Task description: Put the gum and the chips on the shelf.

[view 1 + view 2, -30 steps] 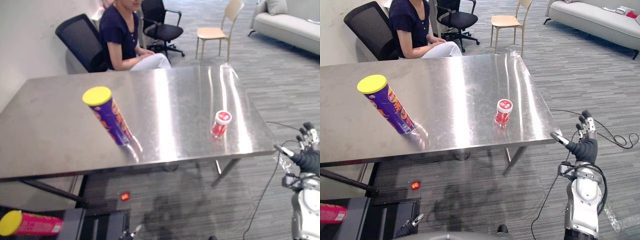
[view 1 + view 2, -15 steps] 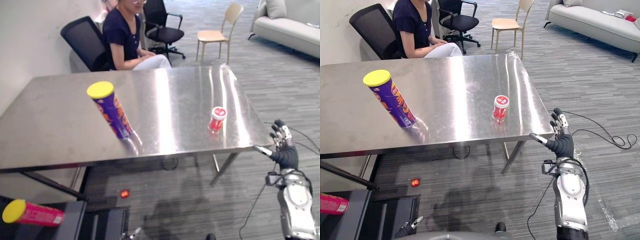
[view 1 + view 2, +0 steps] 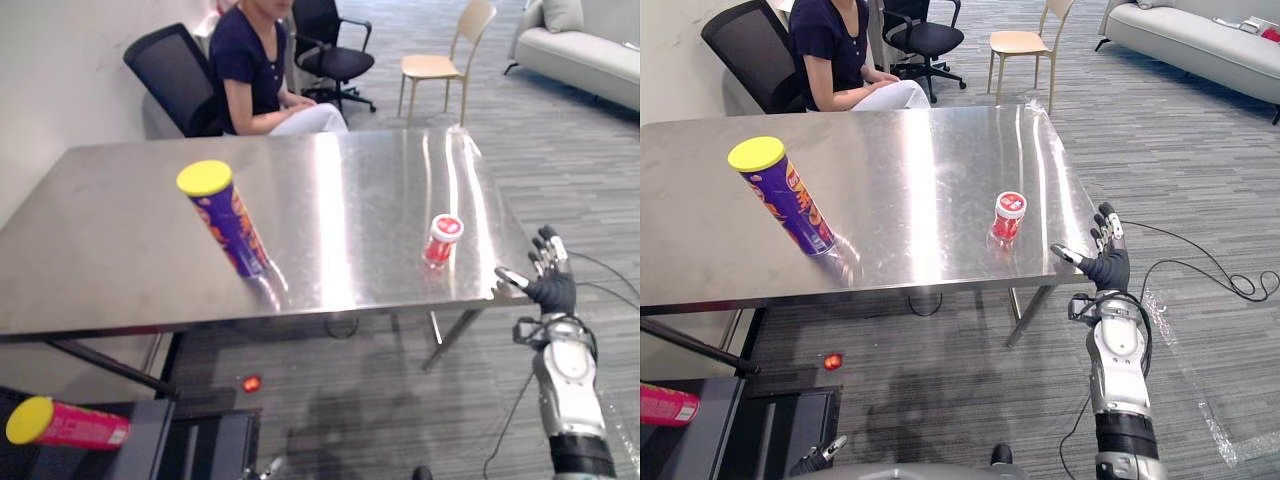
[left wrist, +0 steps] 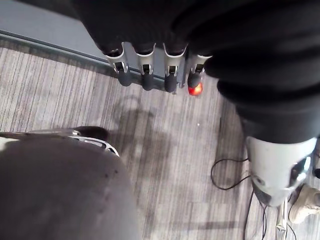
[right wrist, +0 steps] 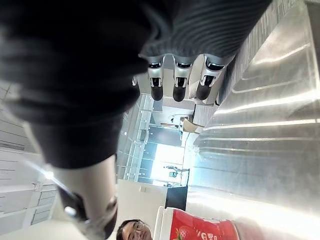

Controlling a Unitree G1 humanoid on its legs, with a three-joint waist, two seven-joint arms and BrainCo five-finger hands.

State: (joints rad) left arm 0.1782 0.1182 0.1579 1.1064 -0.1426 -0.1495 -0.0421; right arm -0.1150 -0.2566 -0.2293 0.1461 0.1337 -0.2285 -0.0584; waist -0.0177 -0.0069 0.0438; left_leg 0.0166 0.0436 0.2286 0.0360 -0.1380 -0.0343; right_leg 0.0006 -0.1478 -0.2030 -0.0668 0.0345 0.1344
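Observation:
The chips, a purple can with a yellow lid [image 3: 225, 220], stand on the steel table [image 3: 120, 270] at its front left. The gum, a small red tub with a white lid [image 3: 441, 239], stands near the table's front right. My right hand [image 3: 548, 285] is raised beside the table's front right corner, fingers straight and spread, a little to the right of the gum and apart from it. In the right wrist view the gum [image 5: 200, 232] shows past the straight fingers [image 5: 180, 85]. My left hand [image 4: 145, 75] hangs low over the floor with its fingers straight and nothing in it.
A dark shelf unit [image 3: 200, 440] stands low at the front left, with a pink can with a yellow lid [image 3: 65, 428] standing on it. A person [image 3: 255, 70] sits behind the table beside a black chair [image 3: 165, 75]. More chairs and a sofa [image 3: 585, 50] stand farther back.
My right hand has moved left, to beside the table's front right corner. The camera has shifted slightly; the cans have not moved.

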